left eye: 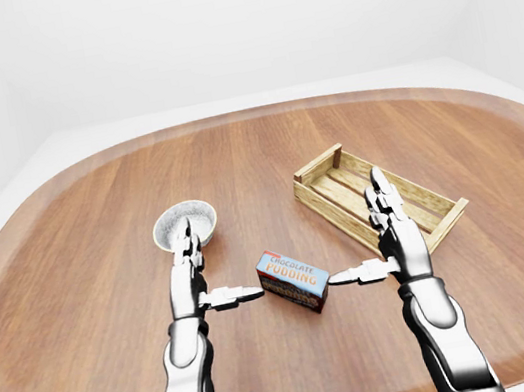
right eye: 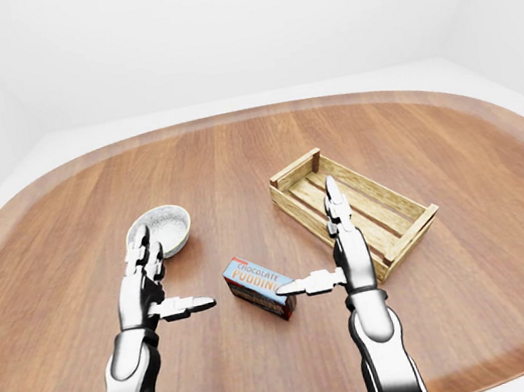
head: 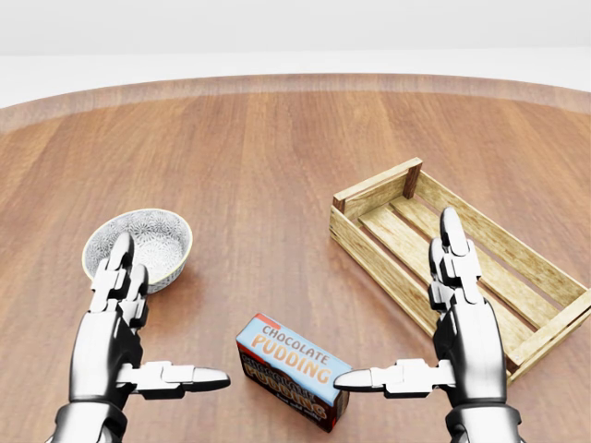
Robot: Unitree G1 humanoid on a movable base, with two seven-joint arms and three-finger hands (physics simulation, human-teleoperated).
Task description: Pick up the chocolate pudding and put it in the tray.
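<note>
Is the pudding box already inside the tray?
No, the chocolate pudding box lies on the table, left of the empty wooden tray.

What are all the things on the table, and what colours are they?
table: one, brown wood, fills most of the head view.
bowl: one, white with a grey pattern, left of the head view, empty.
chocolate pudding: one box, blue top with orange letters and red-brown sides, bottom middle, lying on the table between the two hands.
tray: one, pale wooden slats, right of the head view, nothing in it.
left hand: one, silver and black, open, thumb pointing toward the box, not touching it.
right hand: one, silver and black, open, thumb tip close by the box's right end.
</note>
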